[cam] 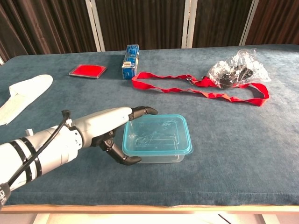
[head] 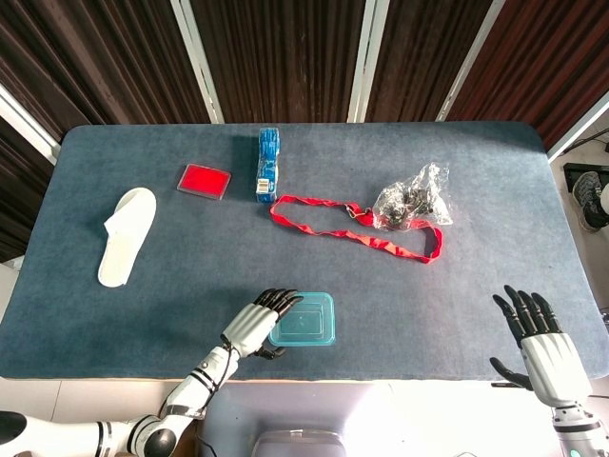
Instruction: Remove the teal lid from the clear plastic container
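Note:
A clear plastic container (cam: pixel 159 156) with a teal lid (head: pixel 304 319) (cam: pixel 156 135) sits flat near the table's front edge, lid on. My left hand (head: pixel 255 326) (cam: pixel 105 126) is at its left end. The fingers (cam: pixel 144 110) reach over the lid's far left corner and the thumb (cam: pixel 126 159) curls against the near left wall, so the hand grips that end. My right hand (head: pixel 538 345) hovers off the front right edge of the table, fingers spread and holding nothing. It shows only in the head view.
A white slipper (head: pixel 124 233) (cam: pixel 23 93) lies at the left. Further back are a red flat case (head: pixel 205 180) (cam: pixel 87 71) and a blue box (head: pixel 268 164) (cam: pixel 131 60). A red lanyard (head: pixel 352 228) (cam: pixel 196 86) and a crumpled plastic bag (head: pixel 411 197) (cam: pixel 236 67) lie to the right.

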Robot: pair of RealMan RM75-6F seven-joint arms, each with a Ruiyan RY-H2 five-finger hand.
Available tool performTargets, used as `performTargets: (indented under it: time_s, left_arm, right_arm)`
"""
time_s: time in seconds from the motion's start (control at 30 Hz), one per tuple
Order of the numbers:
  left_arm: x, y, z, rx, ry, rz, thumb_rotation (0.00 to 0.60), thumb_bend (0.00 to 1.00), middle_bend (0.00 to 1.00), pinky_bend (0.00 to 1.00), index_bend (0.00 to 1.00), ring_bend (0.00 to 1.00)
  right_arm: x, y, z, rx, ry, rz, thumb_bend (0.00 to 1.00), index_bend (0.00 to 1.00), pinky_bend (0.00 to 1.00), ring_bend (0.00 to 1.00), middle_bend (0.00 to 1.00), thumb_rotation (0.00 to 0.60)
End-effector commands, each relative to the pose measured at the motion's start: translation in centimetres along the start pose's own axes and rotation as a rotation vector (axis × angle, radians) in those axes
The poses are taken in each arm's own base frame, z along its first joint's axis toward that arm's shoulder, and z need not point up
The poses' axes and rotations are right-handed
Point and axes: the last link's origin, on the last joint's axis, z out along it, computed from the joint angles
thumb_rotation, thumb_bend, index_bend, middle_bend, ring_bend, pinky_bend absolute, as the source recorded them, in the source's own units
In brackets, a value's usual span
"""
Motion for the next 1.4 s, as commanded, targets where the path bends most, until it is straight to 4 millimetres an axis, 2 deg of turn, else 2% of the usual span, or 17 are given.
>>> performTargets:
  time_s: [0.03, 0.37, 0.47, 0.6, 0.63, 0.77, 1.07, 1.2, 1.4]
  left_arm:
    - [0.1, 0.0, 0.1, 0.001, 0.001, 0.001, 0.600, 0.26, 0.00, 0.00, 0.00, 0.00]
    - [0.4, -0.5, 0.8, 0.019, -0.020, 0.019, 0.600, 0.26, 0.00, 0.00, 0.00, 0.00]
    - [0.5, -0.6, 1.0, 0.023, -0.019, 0.022, 0.600, 0.26, 0.01, 0.06, 0.00, 0.00]
    - [0.6, -0.8, 1.1, 0.026, -0.018, 0.024, 0.600, 0.27, 0.17, 0.22, 0.00, 0.11]
    - [0.5, -0.8, 1.1, 0.025, -0.015, 0.023, 0.600, 0.27, 0.24, 0.28, 0.00, 0.16]
    - [0.4, -0.9, 1.2, 0.024, -0.017, 0.017, 0.600, 0.28, 0.39, 0.42, 0.00, 0.31]
    - [0.0, -0.8, 0.9, -0.001, 0.013, 0.016, 0.600, 0.29, 0.52, 0.53, 0.00, 0.42]
    - [-0.7, -0.6, 0.5, -0.031, 0.021, 0.037, 0.600, 0.30, 0.54, 0.54, 0.00, 0.44]
    - [-1.1, -0.3, 0.1, -0.067, 0.043, 0.065, 0.600, 0.30, 0.56, 0.55, 0.00, 0.44]
  right_arm:
    - [0.0, 0.0, 0.0, 0.000, -0.001, 0.000, 0.30, 0.00, 0.00, 0.00, 0.00, 0.600]
    - [-0.1, -0.1, 0.0, 0.001, -0.005, -0.007, 0.30, 0.00, 0.00, 0.00, 0.00, 0.600]
    - [-0.1, -0.1, 0.1, 0.001, -0.005, -0.007, 0.30, 0.00, 0.00, 0.00, 0.00, 0.600]
    - [-0.2, -0.1, 0.1, 0.003, -0.007, -0.009, 0.30, 0.00, 0.00, 0.00, 0.00, 0.600]
    - [-0.2, -0.2, 0.1, 0.005, -0.008, -0.010, 0.30, 0.00, 0.00, 0.00, 0.00, 0.600]
    - [-0.3, -0.2, 0.2, 0.008, -0.012, -0.012, 0.30, 0.00, 0.00, 0.00, 0.00, 0.600]
    - [-0.5, -0.7, 0.5, 0.031, -0.012, -0.018, 0.30, 0.00, 0.00, 0.00, 0.00, 0.600]
    - [-0.7, -2.0, 1.6, 0.104, -0.006, -0.057, 0.30, 0.00, 0.00, 0.00, 0.00, 0.600]
    - [-1.9, -6.0, 5.2, 0.292, -0.030, -0.125, 0.30, 0.03, 0.00, 0.00, 0.00, 0.600]
